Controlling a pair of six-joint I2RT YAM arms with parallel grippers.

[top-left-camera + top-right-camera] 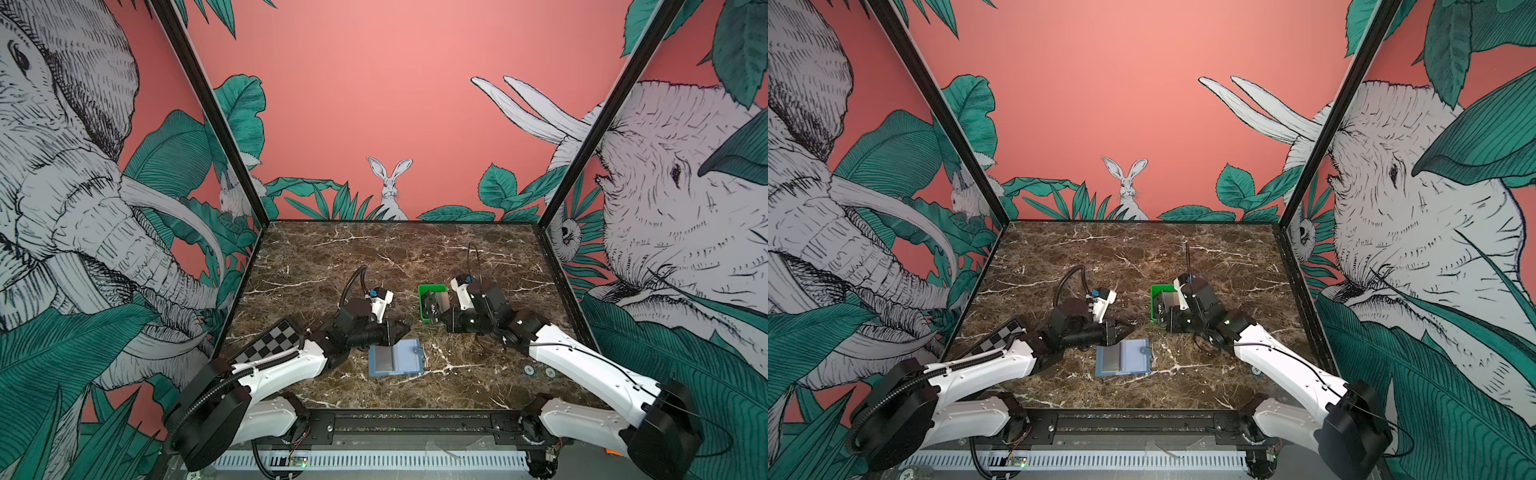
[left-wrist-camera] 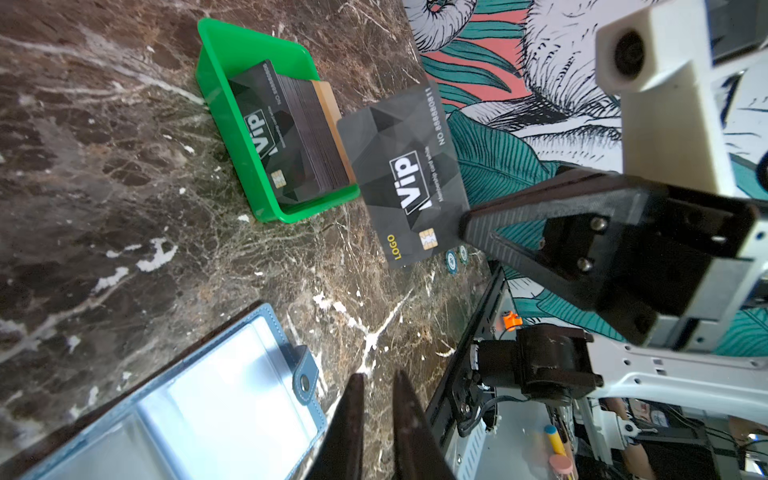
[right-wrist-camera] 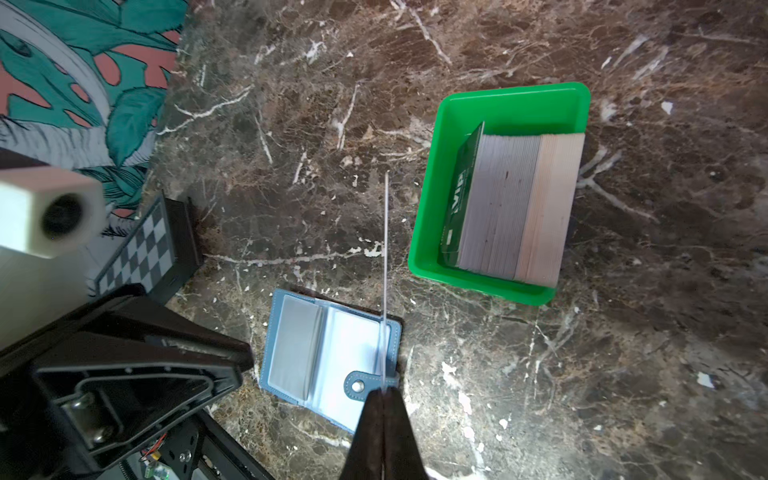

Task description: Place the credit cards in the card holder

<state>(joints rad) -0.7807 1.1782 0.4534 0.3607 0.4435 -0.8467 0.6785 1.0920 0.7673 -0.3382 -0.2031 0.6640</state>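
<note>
1. Two grippers. The right gripper (image 3: pixel 382 398) is clamped on one black VIP card (image 2: pixel 403 183), pinching it at a long edge. The left gripper (image 2: pixel 379 378) has its fingers a narrow gap apart with nothing between them.
2. One card is in the air. It hangs off the table (image 1: pixel 374 257), just beside the near rim of the green tray (image 3: pixel 428 232), between the tray and the card holder (image 1: pixel 395 358).
3. One card holder, lying open and flat, with its snap tab (image 3: pixel 357 386) on the right. One of its two clear pockets shows a grey rectangle; the other looks pale and glossy.
4. One tray holds one stack of cards (image 3: pixel 511 199) standing on edge: black at one end, grey in the middle, beige at the other. They are packed too tightly to count.
5. One checkerboard (image 1: pixel 270 343) sits at the table's left edge, and two round stickers (image 1: pixel 539 370) near the right front.
6. The card holder lies near the front edge, between the arms, and well apart from the tray.
7. The far half of the marble, up to the back wall, is bare, as is the strip between tray and holder.
</note>
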